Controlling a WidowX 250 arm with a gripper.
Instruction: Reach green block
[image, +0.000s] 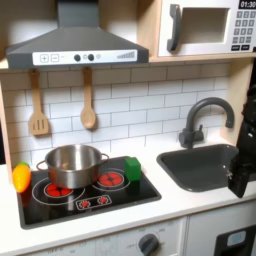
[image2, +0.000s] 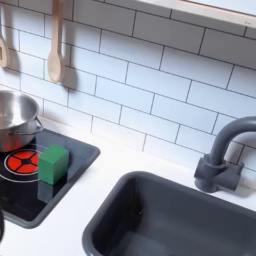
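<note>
The green block (image: 132, 168) is a small bright green cube standing on the black stovetop (image: 120, 196), at its right end beside the red burner. The second exterior view has the green block (image2: 52, 163) upright near the cooktop's right edge. My gripper (image: 241, 183) hangs at the first exterior view's far right, over the right end of the sink (image: 200, 166), well to the right of the block. It appears as a dark shape partly cut by the frame edge, and its fingers cannot be made out.
A steel pot (image: 71, 165) sits on the left burner, close to the block's left. A yellow-orange toy (image: 21, 177) lies at the stove's left edge. The dark faucet (image: 205, 118) rises behind the sink, between block and gripper. Wooden utensils (image: 88, 100) hang on the tiled wall.
</note>
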